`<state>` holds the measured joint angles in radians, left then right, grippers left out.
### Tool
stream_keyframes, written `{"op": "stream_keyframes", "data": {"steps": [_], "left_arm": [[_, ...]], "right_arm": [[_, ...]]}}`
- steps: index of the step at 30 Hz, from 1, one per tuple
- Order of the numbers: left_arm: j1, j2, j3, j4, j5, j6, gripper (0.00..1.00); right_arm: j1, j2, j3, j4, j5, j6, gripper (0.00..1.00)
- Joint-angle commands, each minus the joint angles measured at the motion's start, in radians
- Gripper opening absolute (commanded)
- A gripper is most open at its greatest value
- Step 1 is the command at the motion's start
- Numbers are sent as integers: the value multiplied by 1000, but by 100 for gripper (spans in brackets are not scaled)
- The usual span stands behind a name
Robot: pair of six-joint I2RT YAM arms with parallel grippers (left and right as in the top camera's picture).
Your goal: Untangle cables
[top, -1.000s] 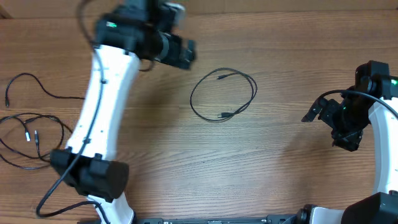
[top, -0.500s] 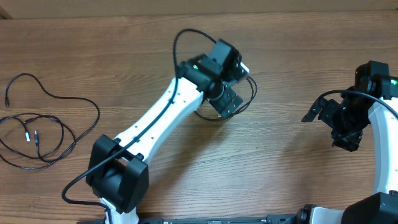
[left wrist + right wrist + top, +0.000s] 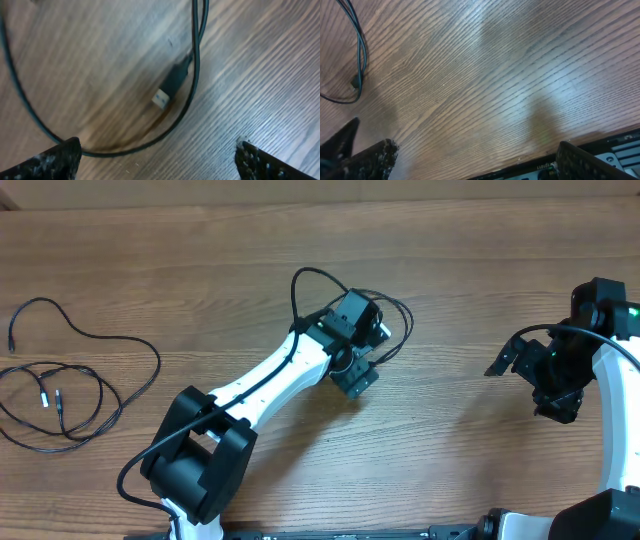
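A thin dark cable loop lies at the table's centre, mostly hidden under my left arm. My left gripper hovers over the loop's near side, open and empty. In the left wrist view the cable curves between the fingertips, with a small plug lying inside the loop. A coiled cable and a longer wavy cable lie at the far left. My right gripper is open and empty at the right; the loop's end shows in its view, far from its fingertips.
The thicker black wire of my left arm arches above the wrist. The table's front edge shows in the right wrist view, with robot base hardware below it. Bare wood lies between the centre loop and the right arm.
My left arm has swung from the back left across to the centre loop and settled just over it. The right arm has not moved. The cables lie as before.
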<state>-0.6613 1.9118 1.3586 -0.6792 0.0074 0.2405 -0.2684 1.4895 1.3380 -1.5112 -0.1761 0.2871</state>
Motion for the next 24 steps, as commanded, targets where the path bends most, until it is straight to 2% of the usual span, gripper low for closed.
{"op": "stream_keyframes", "data": {"steps": [1, 9, 17, 24], "left_arm": [[0, -2, -57, 36, 27, 26, 94], [0, -2, -145, 157, 35, 25, 90], [0, -2, -154, 163, 39, -10, 84], [0, -2, -180, 200, 38, -15, 88]], "right_arm": [[-2, -6, -2, 2, 3, -5, 100], [-2, -6, -2, 1, 3, -5, 100], [-2, -6, -2, 2, 3, -5, 100], [-2, -6, -2, 2, 3, -5, 100]]}}
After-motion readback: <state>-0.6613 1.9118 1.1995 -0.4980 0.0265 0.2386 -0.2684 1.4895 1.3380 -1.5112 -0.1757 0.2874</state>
